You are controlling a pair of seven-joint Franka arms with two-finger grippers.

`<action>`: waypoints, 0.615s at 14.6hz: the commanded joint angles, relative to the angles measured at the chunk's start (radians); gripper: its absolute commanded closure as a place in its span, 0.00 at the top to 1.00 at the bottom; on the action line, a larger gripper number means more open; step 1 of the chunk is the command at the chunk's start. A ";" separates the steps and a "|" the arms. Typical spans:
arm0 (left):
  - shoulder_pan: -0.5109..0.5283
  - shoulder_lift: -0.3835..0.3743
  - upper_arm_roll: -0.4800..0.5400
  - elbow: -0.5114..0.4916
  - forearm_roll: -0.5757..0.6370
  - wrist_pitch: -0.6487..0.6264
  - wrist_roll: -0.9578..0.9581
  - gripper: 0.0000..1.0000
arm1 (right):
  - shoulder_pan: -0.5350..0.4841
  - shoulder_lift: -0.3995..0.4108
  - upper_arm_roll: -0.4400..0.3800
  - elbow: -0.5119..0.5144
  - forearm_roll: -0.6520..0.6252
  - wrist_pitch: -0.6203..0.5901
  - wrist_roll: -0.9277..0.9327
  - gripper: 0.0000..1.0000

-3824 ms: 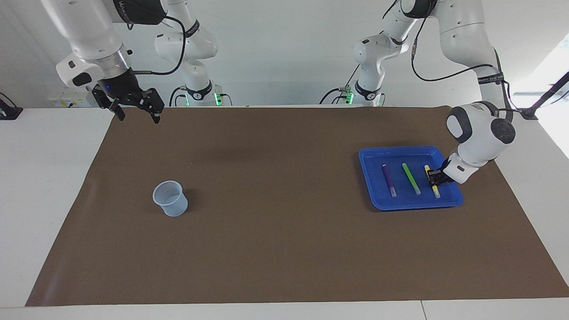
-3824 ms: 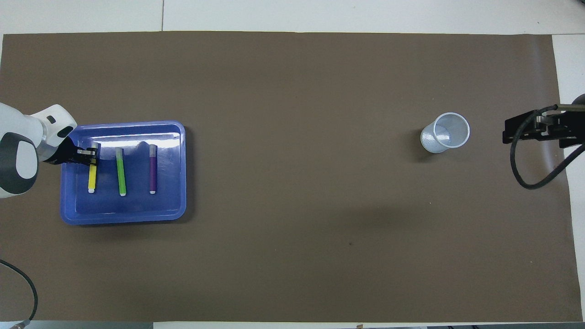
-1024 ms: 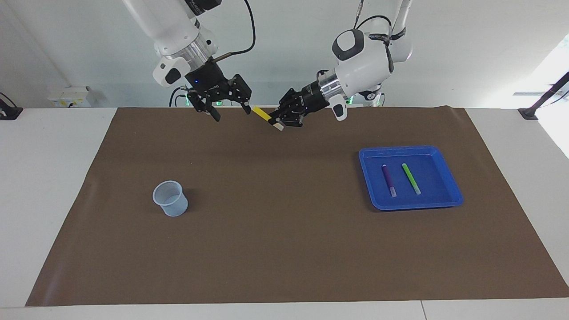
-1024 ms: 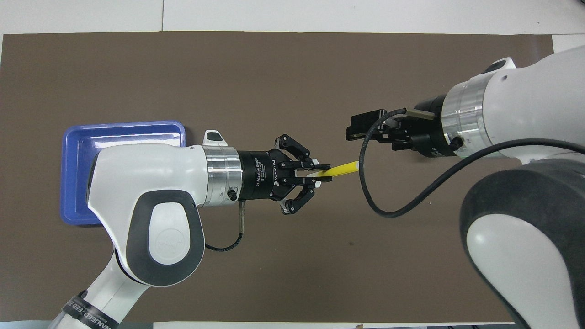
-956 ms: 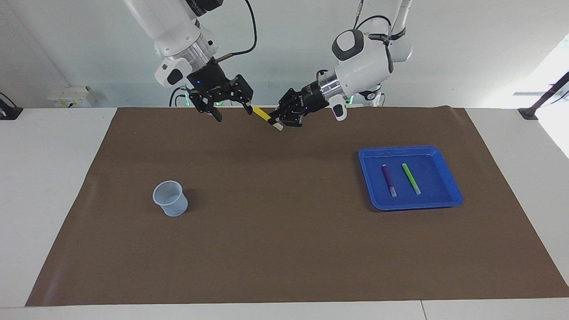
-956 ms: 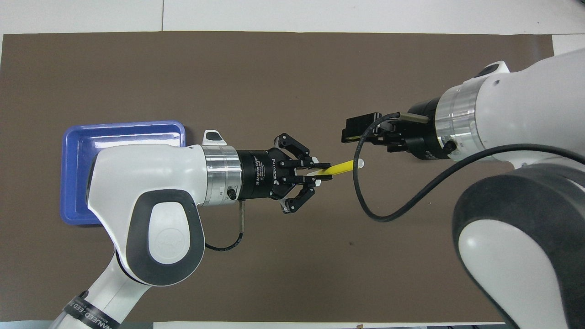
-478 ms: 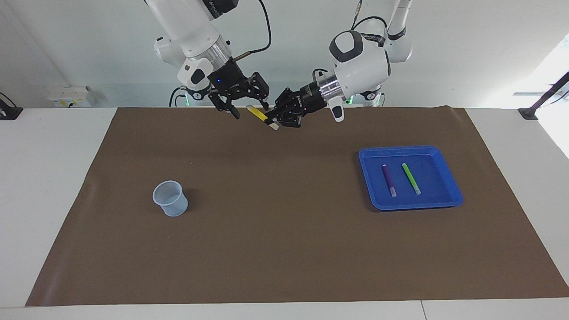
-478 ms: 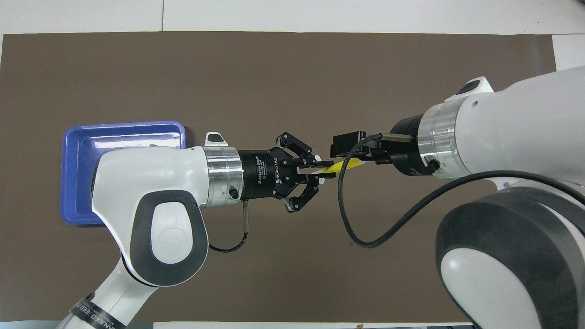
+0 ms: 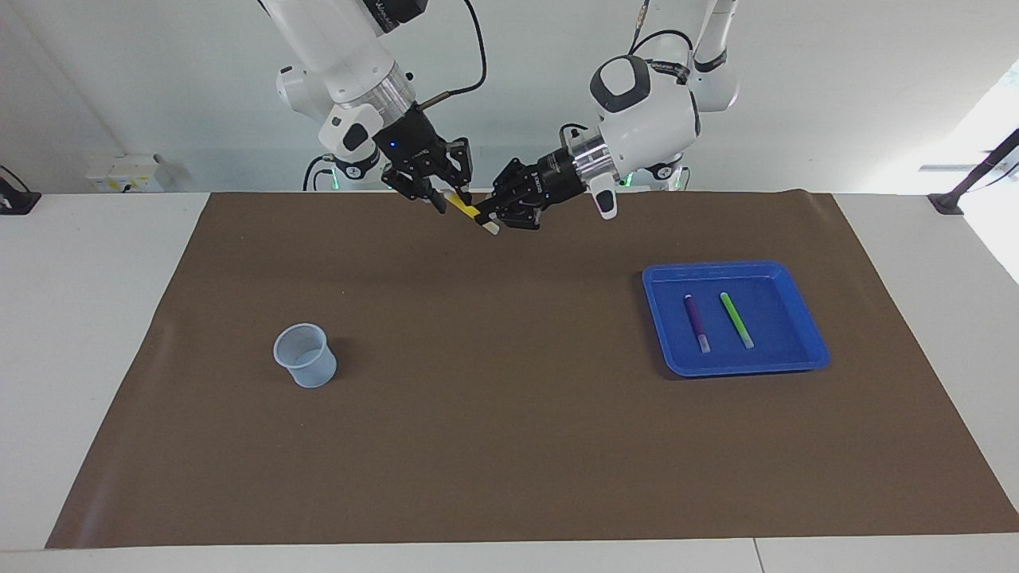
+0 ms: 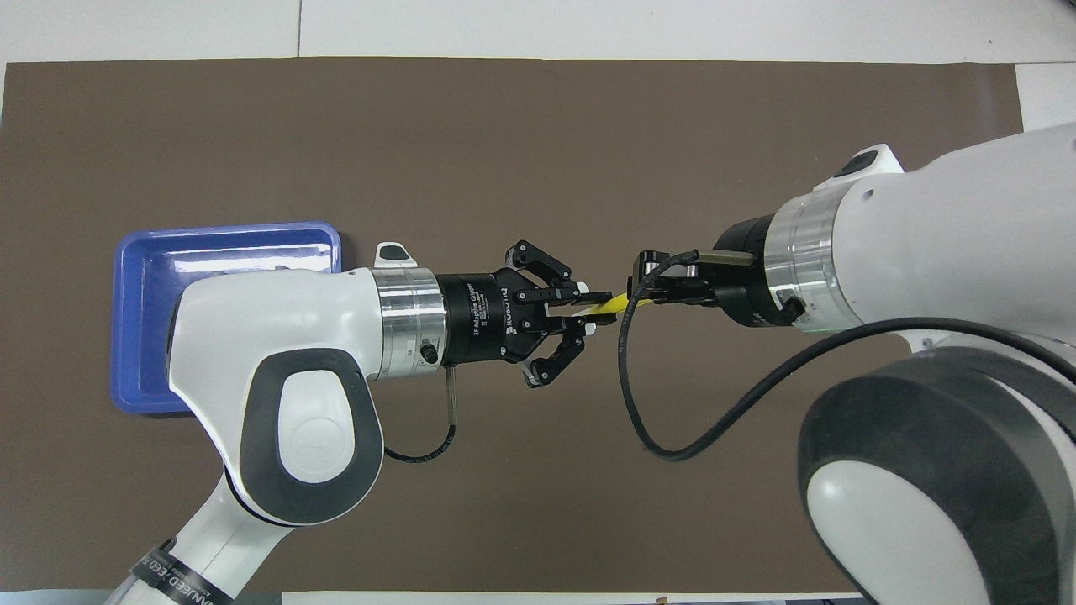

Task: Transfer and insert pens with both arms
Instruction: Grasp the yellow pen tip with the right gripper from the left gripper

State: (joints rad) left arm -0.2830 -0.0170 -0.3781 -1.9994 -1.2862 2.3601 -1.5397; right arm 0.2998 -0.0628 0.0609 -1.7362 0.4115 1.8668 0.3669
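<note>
Two white robot arms meet over a brown mat (image 9: 509, 446) on a white surface (image 9: 80, 318).

In the facing view, a clear plastic cup (image 9: 305, 356) stands on the mat at mid-height of the frame, toward the right arm's end. A blue tray (image 9: 661, 280) sits at about the same height toward the left arm's end. In it, a purple pen (image 9: 695, 318) and a green pen (image 9: 736, 318) lie side by side, apart. In the overhead view, the left arm (image 10: 277, 361) covers most of the tray (image 10: 126, 336) and both pens. The right arm (image 10: 941, 252) fills the frame's side where the cup would be.

Both arms are raised in the upper middle of the facing frame. The left arm (image 9: 645, 103) slants down toward the frame's centre. The right arm (image 9: 342, 48) slants down to meet it. From overhead they lie almost in one line across mid-frame, wrists pointing at each other.

The yellow pen (image 9: 470, 211) hangs tilted in the air high over the middle of the mat. The left claw (image 9: 486, 216) is closed on its lower part, near the whitish end. The right claw (image 9: 447, 199) has its fingers drawn in on the pen's upper end. Overhead, only a short yellow stretch (image 10: 616, 307) shows between the left claw (image 10: 601, 304) and the right claw (image 10: 643, 290).
</note>
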 commanded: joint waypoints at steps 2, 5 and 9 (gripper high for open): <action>-0.022 -0.012 0.013 -0.021 -0.042 0.040 -0.002 0.00 | -0.002 -0.022 0.004 -0.022 0.018 0.005 0.010 0.00; -0.024 -0.012 0.013 -0.021 -0.041 0.045 0.007 0.00 | -0.002 -0.022 0.004 -0.020 0.017 0.009 0.010 0.00; -0.033 -0.015 0.013 -0.033 -0.041 0.071 0.018 1.00 | -0.021 -0.018 -0.004 -0.023 -0.009 0.014 -0.003 0.00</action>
State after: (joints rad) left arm -0.2960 -0.0152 -0.3786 -2.0047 -1.3009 2.4046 -1.5366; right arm 0.2943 -0.0644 0.0573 -1.7361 0.4149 1.8700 0.3673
